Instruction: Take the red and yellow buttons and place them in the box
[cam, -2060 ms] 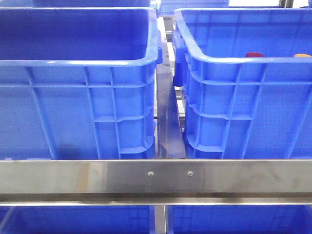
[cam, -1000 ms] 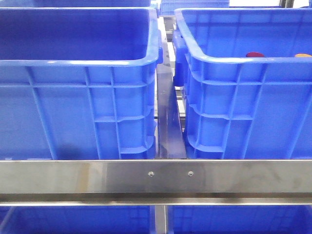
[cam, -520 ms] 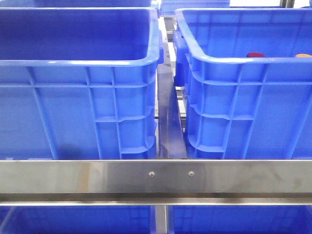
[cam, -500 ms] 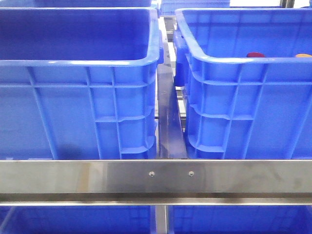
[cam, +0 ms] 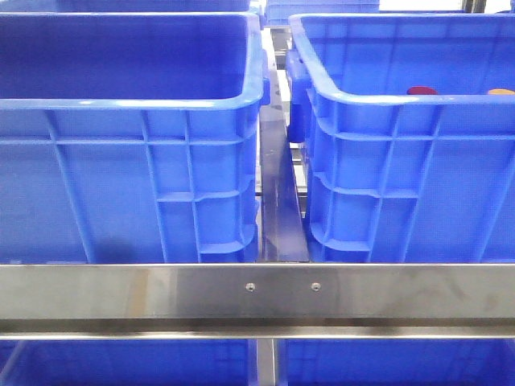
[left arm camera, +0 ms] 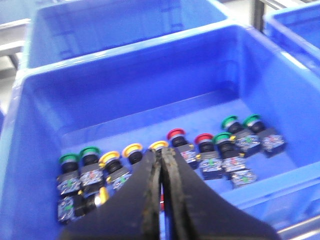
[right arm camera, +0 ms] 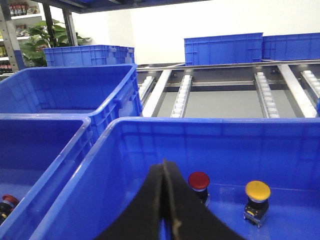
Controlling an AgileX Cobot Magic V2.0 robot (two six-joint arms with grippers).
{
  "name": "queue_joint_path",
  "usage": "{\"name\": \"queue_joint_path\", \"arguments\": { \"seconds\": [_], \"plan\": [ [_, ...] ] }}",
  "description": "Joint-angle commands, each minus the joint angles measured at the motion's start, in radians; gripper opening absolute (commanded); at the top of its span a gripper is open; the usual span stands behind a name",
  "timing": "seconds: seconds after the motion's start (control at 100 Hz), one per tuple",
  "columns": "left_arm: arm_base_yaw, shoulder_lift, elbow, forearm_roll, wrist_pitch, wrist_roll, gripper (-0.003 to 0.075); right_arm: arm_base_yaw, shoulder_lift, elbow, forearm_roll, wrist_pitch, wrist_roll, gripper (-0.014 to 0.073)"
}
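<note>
One red button and one yellow button stand on the floor of the right blue box. My right gripper hangs shut and empty over that box, just beside the red one. From the front only their tops show, red and yellow, over the box rim. My left gripper is shut above a row of red buttons and yellow buttons in the left crate. Neither gripper appears in the front view.
Green buttons lie among the red and yellow ones. The left crate stands beside the box with a narrow gap between them. A steel rail crosses in front. More blue crates sit on roller tracks behind.
</note>
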Motion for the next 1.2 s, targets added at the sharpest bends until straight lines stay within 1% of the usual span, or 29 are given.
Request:
{"name": "queue_joint_path", "arguments": {
  "seconds": [0.0, 0.1, 0.22, 0.31, 0.4, 0.48, 0.66, 0.8, 1.0, 1.19],
  "plan": [
    [0.061, -0.042, 0.054, -0.020, -0.162, 0.016, -0.0019, -0.008, -0.004, -0.027, 0.009, 0.007, -0.013, -0.0068],
    [0.128, -0.101, 0.167, -0.057, -0.263, 0.039, -0.0019, -0.008, -0.004, -0.027, 0.009, 0.007, -0.013, -0.0068],
    [0.197, -0.193, 0.290, -0.084, -0.346, 0.042, -0.0019, -0.008, -0.004, -0.027, 0.009, 0.008, -0.013, -0.0068],
    [0.236, -0.267, 0.368, -0.118, -0.355, 0.048, -0.0019, -0.008, -0.004, -0.027, 0.009, 0.008, -0.013, -0.0068],
    [0.267, -0.357, 0.431, -0.205, -0.355, 0.135, -0.0019, -0.008, -0.004, -0.027, 0.009, 0.008, -0.013, -0.0068],
    [0.277, -0.422, 0.476, -0.231, -0.355, 0.176, -0.0019, -0.008, -0.004, -0.027, 0.009, 0.008, -0.013, -0.0068],
    [0.278, -0.525, 0.548, -0.272, -0.355, 0.198, -0.0019, -0.008, -0.004, -0.027, 0.009, 0.008, -0.013, -0.0068],
    [0.278, -0.523, 0.586, -0.332, -0.377, 0.268, -0.0019, -0.008, -0.004, -0.027, 0.009, 0.008, -0.013, -0.0068],
    [0.278, -0.523, 0.638, -0.332, -0.452, 0.268, -0.0019, -0.008, -0.004, -0.026, 0.009, 0.008, -0.013, -0.0068],
    [0.327, -0.523, 0.638, -0.338, -0.444, 0.269, -0.0019, -0.008, -0.004, -0.026, 0.009, 0.009, -0.013, -0.0068]
  ]
}}
